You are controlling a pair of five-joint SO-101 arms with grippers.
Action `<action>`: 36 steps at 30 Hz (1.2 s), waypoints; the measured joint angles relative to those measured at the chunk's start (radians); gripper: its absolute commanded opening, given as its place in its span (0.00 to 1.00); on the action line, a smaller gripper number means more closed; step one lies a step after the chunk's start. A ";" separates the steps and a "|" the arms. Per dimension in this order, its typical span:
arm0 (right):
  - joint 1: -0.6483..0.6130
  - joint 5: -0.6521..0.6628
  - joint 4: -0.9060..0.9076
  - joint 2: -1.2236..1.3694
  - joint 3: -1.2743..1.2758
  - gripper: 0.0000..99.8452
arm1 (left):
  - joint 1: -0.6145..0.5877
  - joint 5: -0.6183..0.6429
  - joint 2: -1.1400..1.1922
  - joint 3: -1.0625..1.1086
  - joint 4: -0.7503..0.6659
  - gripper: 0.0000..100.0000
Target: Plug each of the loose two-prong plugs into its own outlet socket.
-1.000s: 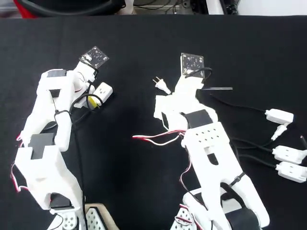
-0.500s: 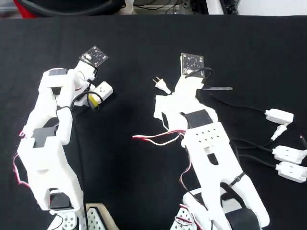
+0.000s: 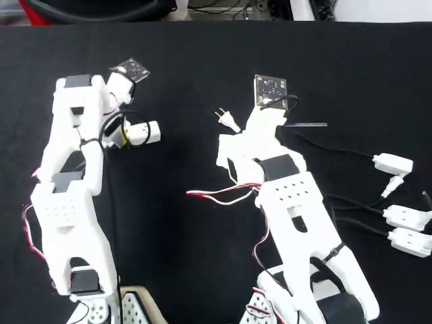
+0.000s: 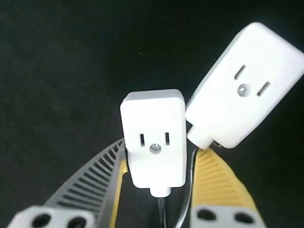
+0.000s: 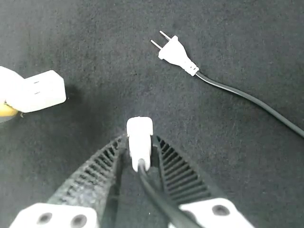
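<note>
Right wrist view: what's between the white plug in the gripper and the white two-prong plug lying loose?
Nothing: only bare black table separates the held white plug and the loose white two-prong plug, seen in the right wrist view.

Robotics lab bench, black cloth table [image 3: 351,67], white robot arms [image 3: 297,202], cables [image 3: 233,11] behind

A broad strip of bare surface [image 3: 169,229] runs between the 2 arms from the near edge to the far edge. Only the red-and-white wires [image 3: 216,196] looping off the right arm cross it. The outlet socket [image 4: 152,137] beside the one clamped in the left tool [image 4: 156,166] juts into this strip. The loose plug [image 3: 228,120] and its black cable [image 5: 247,97] lie just beside the right tool [image 5: 140,141], which grips a white plug [image 5: 139,137]. Along the right edge, 3 white sockets [image 3: 405,216] and their cords [image 3: 337,152] block the way.
</note>
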 measured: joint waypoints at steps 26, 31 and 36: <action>0.000 0.000 0.000 0.000 0.000 0.01 | -0.098 -0.018 0.000 -0.244 0.247 0.22; 0.000 0.000 0.000 0.000 0.000 0.01 | -0.118 -0.029 0.000 -0.244 0.250 0.22; 0.000 0.000 0.000 0.000 0.000 0.01 | -0.118 -0.064 0.000 -0.244 0.292 0.26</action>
